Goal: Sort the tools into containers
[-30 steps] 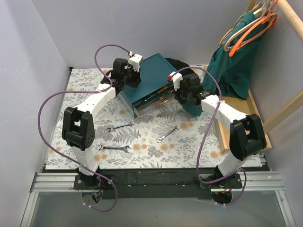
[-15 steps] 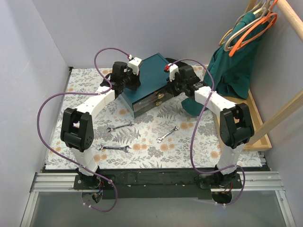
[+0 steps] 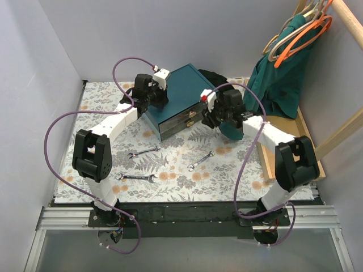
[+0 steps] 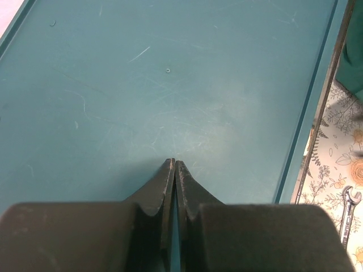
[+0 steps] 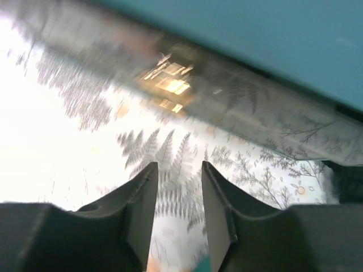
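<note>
The dark teal box [image 3: 180, 90] stands at the back middle of the floral mat, its drawer fronts [image 3: 180, 126] flush and closed. My left gripper [image 3: 156, 100] is shut and empty, its tips [image 4: 174, 162] resting on the box top [image 4: 170, 73]. My right gripper [image 3: 209, 119] is open and empty, just off the box's front right corner. In the right wrist view its gripper [image 5: 178, 170] hangs over the mat with a blurred brass knob [image 5: 168, 85] ahead. Three silver wrenches [image 3: 143, 152] [image 3: 200, 161] [image 3: 136, 177] lie on the mat. No screwdrivers show.
A green cloth [image 3: 281, 79] hangs from hangers at the back right over a light wooden tray [image 3: 311, 148]. A black object [image 3: 211, 75] lies behind the box. One wrench shows at the left wrist view's right edge [image 4: 347, 209].
A drawer that stood open with screwdrivers in it one second ago is now closed. My right gripper pushed in at the box front, then drew back slightly to the right. The left arm stayed.
</note>
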Controlling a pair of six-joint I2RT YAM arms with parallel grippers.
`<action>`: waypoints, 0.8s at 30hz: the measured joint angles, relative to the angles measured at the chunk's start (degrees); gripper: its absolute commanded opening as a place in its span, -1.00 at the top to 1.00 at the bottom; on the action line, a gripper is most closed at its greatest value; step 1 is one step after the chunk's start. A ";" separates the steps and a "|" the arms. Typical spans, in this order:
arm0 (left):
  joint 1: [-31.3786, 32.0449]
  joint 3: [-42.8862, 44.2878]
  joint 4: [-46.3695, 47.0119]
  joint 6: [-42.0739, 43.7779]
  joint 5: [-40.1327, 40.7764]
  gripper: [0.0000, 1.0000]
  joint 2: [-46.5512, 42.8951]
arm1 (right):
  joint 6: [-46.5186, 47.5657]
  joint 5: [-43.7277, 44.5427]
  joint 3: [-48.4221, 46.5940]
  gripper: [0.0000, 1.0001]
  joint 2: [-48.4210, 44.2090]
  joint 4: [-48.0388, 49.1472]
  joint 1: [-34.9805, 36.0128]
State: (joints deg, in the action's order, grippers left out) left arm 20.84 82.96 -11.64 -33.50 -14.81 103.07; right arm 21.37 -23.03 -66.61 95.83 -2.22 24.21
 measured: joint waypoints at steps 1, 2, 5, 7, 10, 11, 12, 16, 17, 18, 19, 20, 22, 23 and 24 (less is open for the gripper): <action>0.02 0.00 -0.13 0.00 0.00 1.00 -0.04 | 3.74 -1.29 1.66 -0.07 -2.01 -0.94 -0.07; 0.02 0.00 -0.28 -0.02 -0.02 1.00 -0.11 | 7.76 -2.80 3.41 -0.16 -4.00 -1.75 -0.09; 0.02 0.00 -0.72 -0.31 -0.02 1.00 -0.31 | 19.91 -7.08 10.34 -0.30 -9.60 -2.16 -0.07; 0.02 0.00 -0.81 -0.46 -0.02 1.00 -0.33 | 27.98 -8.98 15.50 -0.29 -12.17 -1.51 0.44; 0.02 -0.13 -0.87 -0.70 0.00 1.00 -0.50 | 38.62 -10.03 20.52 -0.29 -11.39 0.59 2.12; 0.02 -0.22 -0.90 -0.79 0.00 1.00 -0.55 | 41.46 -10.16 20.90 -0.29 -10.14 1.09 2.64; 0.02 -0.52 -0.81 -0.83 0.00 1.00 -0.72 | 43.87 -10.21 20.90 -0.29 -8.66 2.19 3.17; 0.02 -1.92 -0.57 -0.87 0.02 1.00 -1.81 | 50.58 -10.16 20.55 -0.29 -3.06 8.15 4.22; 0.02 -2.23 -0.55 -0.90 0.00 1.00 -2.12 | 52.00 -10.10 20.26 -0.28 -1.75 9.51 4.22; 0.02 -2.80 -0.42 -0.90 0.02 1.00 -2.54 | 53.24 -10.01 19.96 -0.28 -0.57 10.71 4.22; 0.02 -3.19 -0.37 -0.92 0.02 1.00 -2.89 | 54.38 -9.90 19.56 -0.28 0.44 11.87 4.22; 0.02 -3.54 -0.37 -0.92 0.04 1.00 -3.23 | 55.41 -9.75 19.10 -0.28 1.38 12.85 4.22; 0.02 -4.09 -0.44 -0.92 0.07 1.00 -3.78 | 56.92 -9.33 18.08 -0.28 2.95 14.62 4.22; 0.02 -4.37 -0.46 -0.92 0.11 1.00 -4.07 | 57.40 -9.16 17.64 -0.28 3.45 15.47 4.22; 0.02 -4.66 -0.44 -0.92 0.20 1.00 -4.31 | 57.94 -8.96 17.20 -0.28 3.98 16.17 4.22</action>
State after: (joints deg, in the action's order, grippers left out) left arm 20.86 78.30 -12.08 -34.41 -14.61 98.76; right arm 79.31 -31.99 -49.41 99.81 13.96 28.42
